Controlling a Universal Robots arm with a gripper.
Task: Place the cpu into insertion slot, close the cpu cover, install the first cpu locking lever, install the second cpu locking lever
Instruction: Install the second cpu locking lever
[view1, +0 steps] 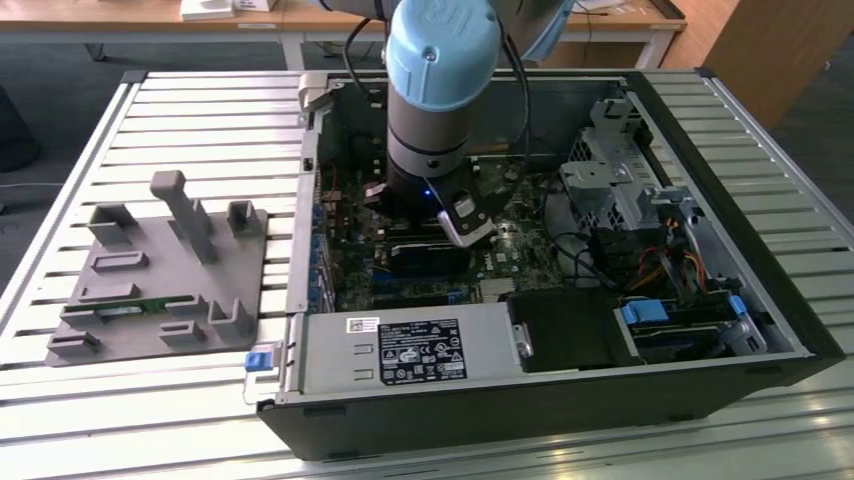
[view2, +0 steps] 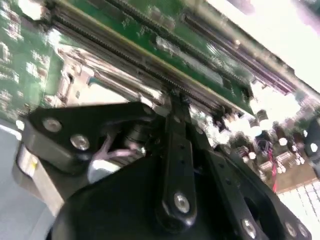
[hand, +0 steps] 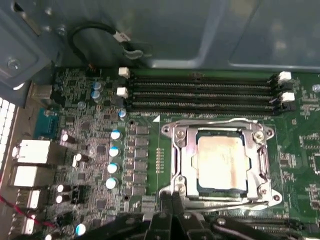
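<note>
The cpu (hand: 222, 160) already sits in the insertion slot (hand: 200, 187), with the cpu cover (hand: 183, 159) folded down flat around it on the green motherboard (hand: 150, 150). My gripper (hand: 172, 199) hangs low at the socket's edge, fingers pressed together with nothing visible between them. I judge placing and covering done; whether either locking lever is latched I cannot tell.
</note>
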